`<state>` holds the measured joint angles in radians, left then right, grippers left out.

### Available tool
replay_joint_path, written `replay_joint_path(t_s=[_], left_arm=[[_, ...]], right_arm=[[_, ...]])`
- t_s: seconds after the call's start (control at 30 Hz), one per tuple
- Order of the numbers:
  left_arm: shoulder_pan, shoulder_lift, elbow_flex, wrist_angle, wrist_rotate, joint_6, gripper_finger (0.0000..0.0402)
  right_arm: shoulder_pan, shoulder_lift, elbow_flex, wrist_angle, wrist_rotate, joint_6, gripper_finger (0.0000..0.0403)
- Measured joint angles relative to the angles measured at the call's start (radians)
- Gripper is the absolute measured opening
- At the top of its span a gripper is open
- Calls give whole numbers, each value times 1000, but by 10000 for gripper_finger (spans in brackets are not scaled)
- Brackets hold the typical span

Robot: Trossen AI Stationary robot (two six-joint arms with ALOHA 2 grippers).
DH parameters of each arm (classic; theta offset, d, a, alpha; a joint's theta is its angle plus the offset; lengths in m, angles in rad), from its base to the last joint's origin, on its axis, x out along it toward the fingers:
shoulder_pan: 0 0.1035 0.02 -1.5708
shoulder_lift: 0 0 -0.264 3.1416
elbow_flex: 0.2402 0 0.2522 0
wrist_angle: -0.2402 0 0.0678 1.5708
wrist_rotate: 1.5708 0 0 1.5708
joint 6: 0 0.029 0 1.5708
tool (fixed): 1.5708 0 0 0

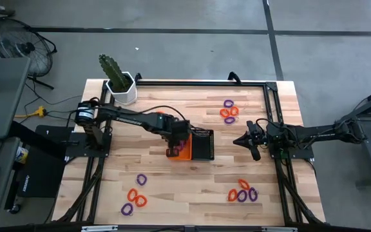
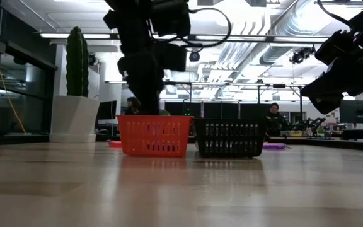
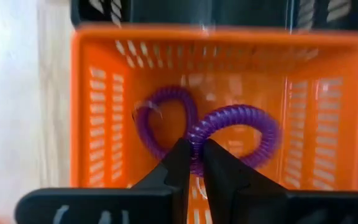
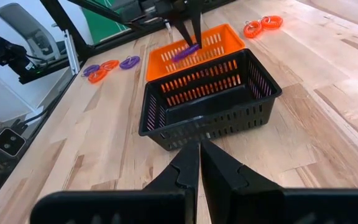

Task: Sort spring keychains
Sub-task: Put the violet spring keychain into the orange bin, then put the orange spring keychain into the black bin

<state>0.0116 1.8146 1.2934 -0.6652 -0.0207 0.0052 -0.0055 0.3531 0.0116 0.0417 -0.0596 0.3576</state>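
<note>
Left gripper (image 3: 192, 163) hangs over the orange bin (image 3: 92, 124), fingers pinched on a purple keychain (image 3: 241, 127); a second purple one (image 3: 166, 118) lies inside. Right gripper (image 4: 199, 163) waits with fingers closed and empty beside the black bin (image 4: 210, 118). Other keychains (image 1: 240, 192) lie scattered on the table (image 1: 172, 187).

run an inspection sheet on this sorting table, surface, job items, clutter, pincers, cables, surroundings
Surface: wooden table, bare between clusters.
Job's things: one purple keychain in the orange bin; loose orange and purple keychains in four clusters on the table; black bin empty.
Clutter: potted cactus at a back corner.
Pincers: left pincer over the orange bin, shut on a second purple keychain; right pincer facing the black bin, shut, holding nothing.
Cables: black lead along left arm.
Surroundings: floor fan; seated people far behind.
</note>
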Motion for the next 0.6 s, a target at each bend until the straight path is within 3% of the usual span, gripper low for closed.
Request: replay_joint_path(t_s=[0.6], left_arm=[[12,5,-2,46,-28,77,120]], right_arm=[[0,0,0,0,0,0,12]])
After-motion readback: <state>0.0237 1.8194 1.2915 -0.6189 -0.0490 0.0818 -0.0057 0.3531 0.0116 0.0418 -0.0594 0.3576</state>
